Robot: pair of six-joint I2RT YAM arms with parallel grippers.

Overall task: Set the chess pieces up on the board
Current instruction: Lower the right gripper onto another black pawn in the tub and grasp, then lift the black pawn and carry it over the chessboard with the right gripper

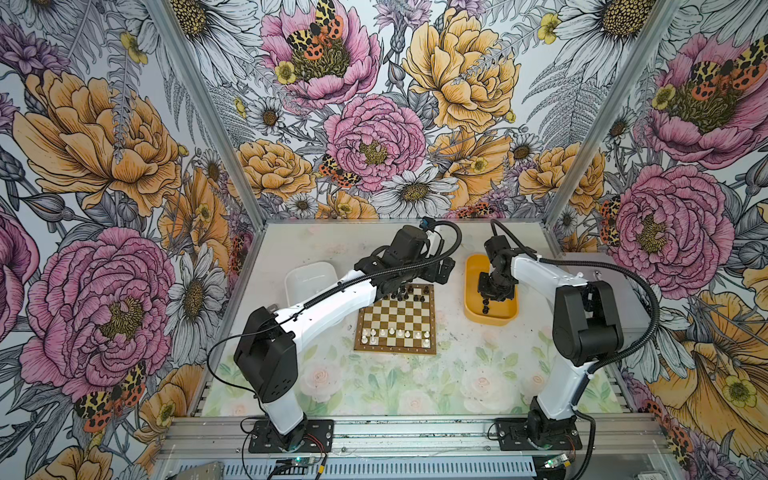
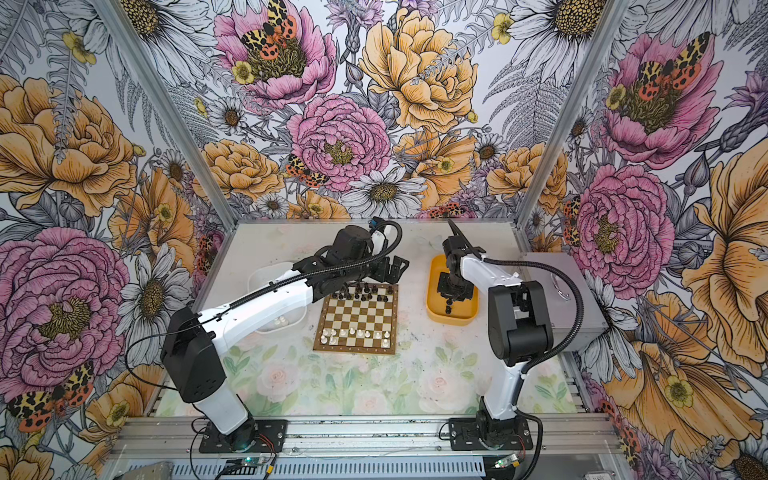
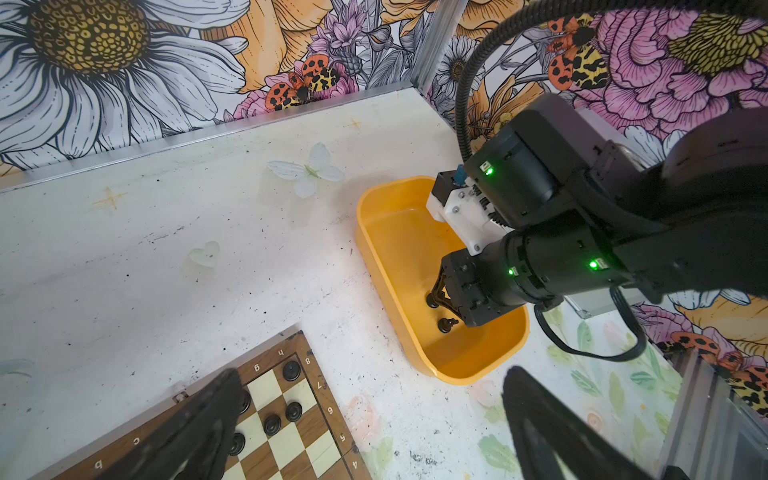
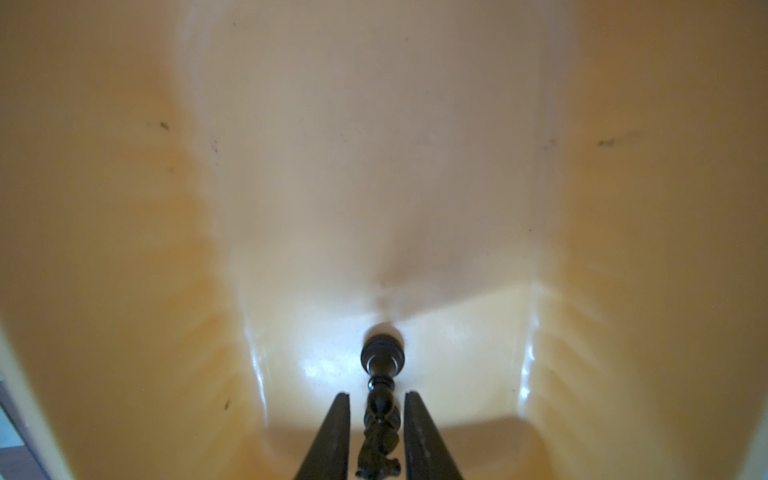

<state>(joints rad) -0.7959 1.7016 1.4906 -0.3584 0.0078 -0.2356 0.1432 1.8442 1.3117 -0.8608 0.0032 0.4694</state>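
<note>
The board [image 1: 397,320] [image 2: 357,320] lies mid-table. Black chess pieces [image 1: 409,291] fill its far rows and white ones [image 1: 390,334] stand along the near rows. My left gripper [image 1: 438,270] [image 3: 374,432] hovers wide open and empty over the board's far right corner [image 3: 291,399]. My right gripper [image 1: 484,300] [image 4: 376,395] is down inside the yellow tray [image 1: 471,274] [image 3: 365,232]. Its jaws stand narrowly apart on either side of a lying black piece [image 4: 380,374] [image 3: 432,300], with thin gaps showing. A second black piece [image 3: 445,325] lies beside it.
A white tray [image 1: 307,276] left of the board holds a few white pieces [image 2: 280,321]; my left arm crosses above it. A grey box [image 2: 569,299] stands at the table's right edge. The cage walls close in the back and sides.
</note>
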